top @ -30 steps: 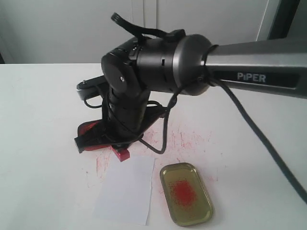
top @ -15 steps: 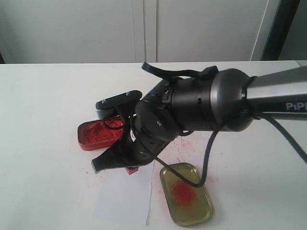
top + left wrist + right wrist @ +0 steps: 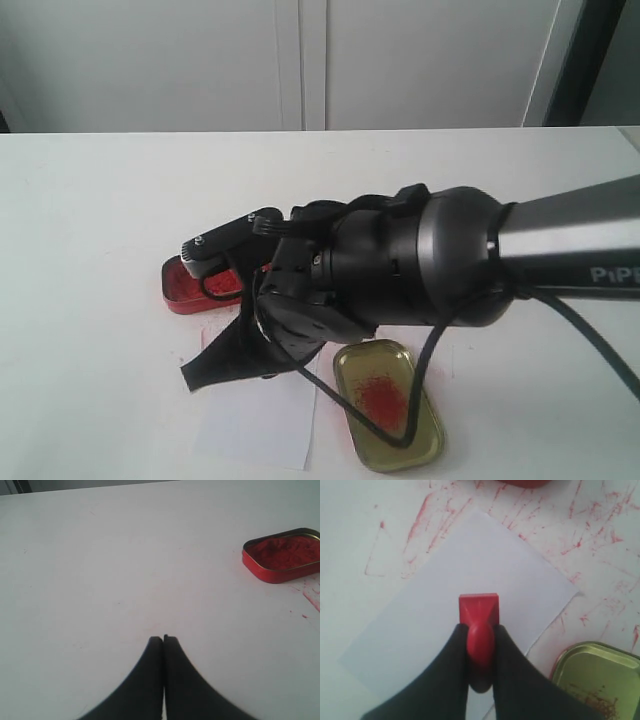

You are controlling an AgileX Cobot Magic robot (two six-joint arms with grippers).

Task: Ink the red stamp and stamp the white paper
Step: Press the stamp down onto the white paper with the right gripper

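The red stamp (image 3: 479, 611) is held by its knob in my right gripper (image 3: 480, 628), which is shut on it. Its square base points down over the middle of the white paper (image 3: 435, 610). I cannot tell whether the base touches the sheet. In the exterior view the right arm and its dark fingers (image 3: 215, 365) hang over the top of the white paper (image 3: 255, 432) and hide the stamp. My left gripper (image 3: 163, 639) is shut on nothing above bare table, away from the paper.
The red tin of ink paste (image 3: 195, 285) (image 3: 282, 555) lies open behind the paper. The gold lid (image 3: 388, 405) (image 3: 600, 680) with a red smear lies right of the sheet. Red ink streaks (image 3: 420, 525) mark the table around them.
The right arm has swung from the red tin toward the near side and dropped lower, carrying the stamp over the paper. The tin is still partly hidden by the arm.
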